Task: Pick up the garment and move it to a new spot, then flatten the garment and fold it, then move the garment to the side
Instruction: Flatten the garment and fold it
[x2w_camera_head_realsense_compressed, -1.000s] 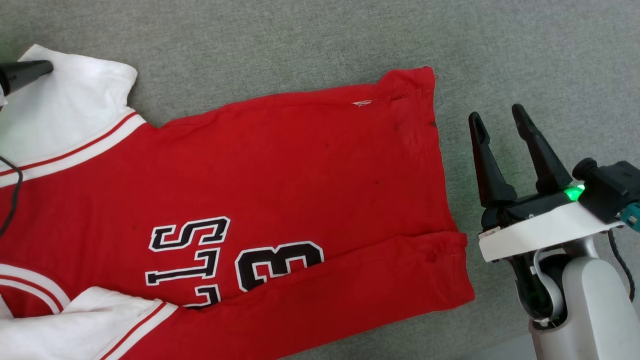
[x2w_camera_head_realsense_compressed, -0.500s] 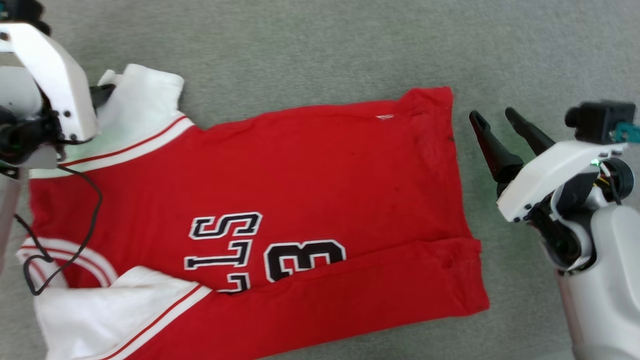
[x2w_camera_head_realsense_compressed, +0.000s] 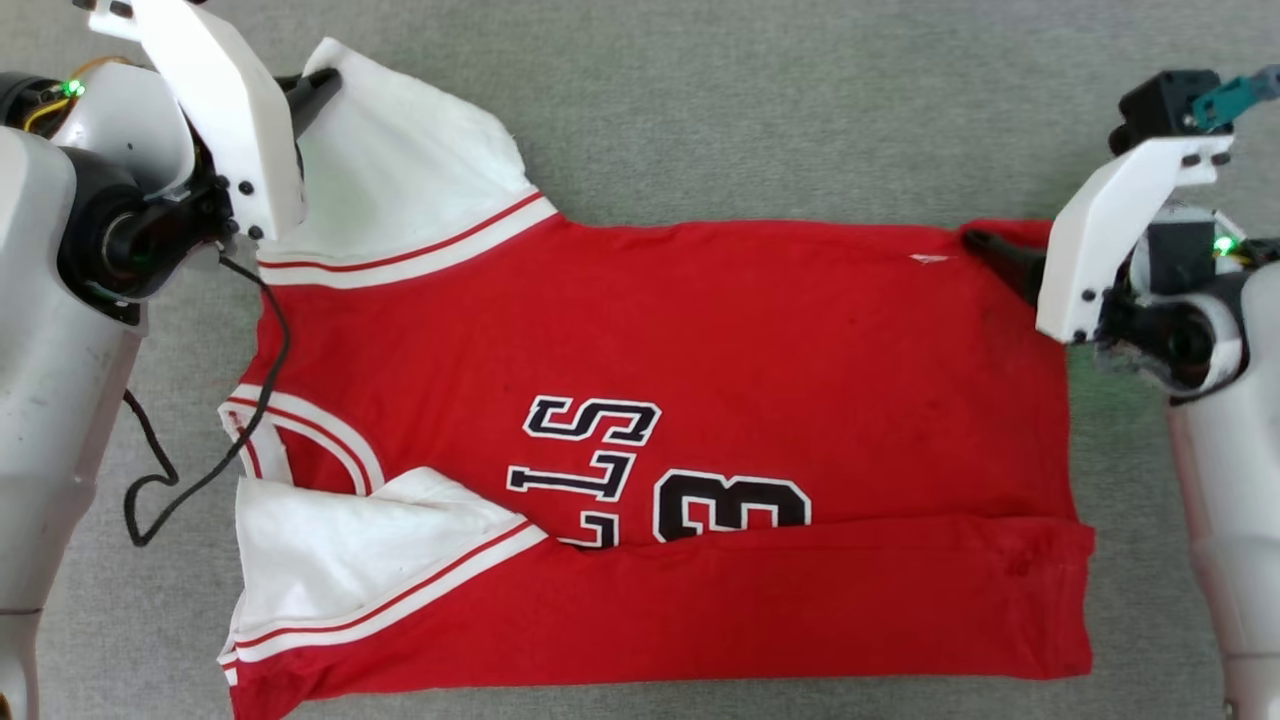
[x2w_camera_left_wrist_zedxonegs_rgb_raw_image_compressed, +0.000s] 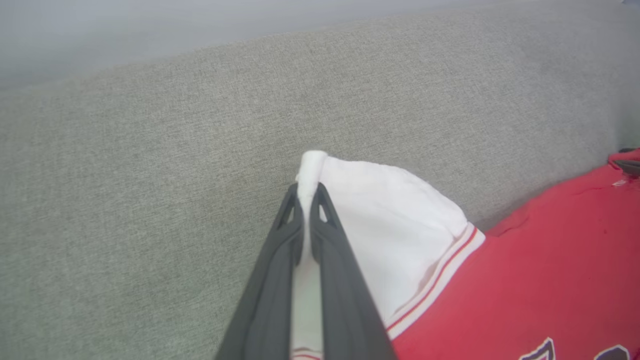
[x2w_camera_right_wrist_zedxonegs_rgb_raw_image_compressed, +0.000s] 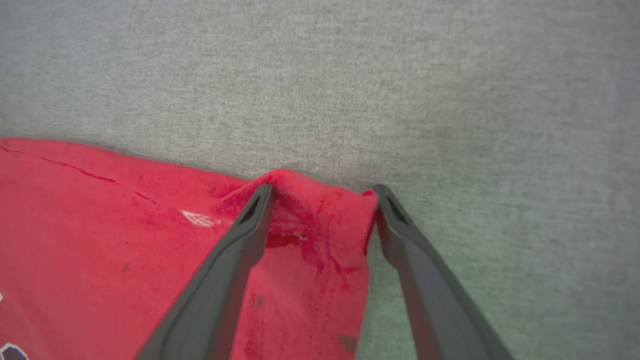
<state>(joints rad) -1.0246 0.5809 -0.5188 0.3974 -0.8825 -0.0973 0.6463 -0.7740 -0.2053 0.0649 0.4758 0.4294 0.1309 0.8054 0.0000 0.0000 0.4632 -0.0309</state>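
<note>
One fold done, more pending: the shirt (x2w_camera_head_realsense_compressed: 640, 340) is clamped by its sleeve (x2w_camera_head_realsense_compressed: 400, 150) in the left tool (x2w_camera_left_wrist_zedxonegs_rgb_raw_image_compressed: 306, 188), its hem (x2w_camera_right_wrist_zedxonegs_rgb_raw_image_compressed: 310, 222) straddled by the open right tool (x2w_camera_right_wrist_zedxonegs_rgb_raw_image_compressed: 322, 190).

Likely a robot test setup for cloth handling, not plainly a home: wide surface of grey woven fabric (x2w_camera_head_realsense_compressed: 760, 110) ending at a soft edge against a pale blurred background (x2w_camera_left_wrist_zedxonegs_rgb_raw_image_compressed: 150, 30), the garment (x2w_camera_head_realsense_compressed: 800, 320) spread on it, a loose black cable (x2w_camera_head_realsense_compressed: 283, 350) trailing across.
</note>
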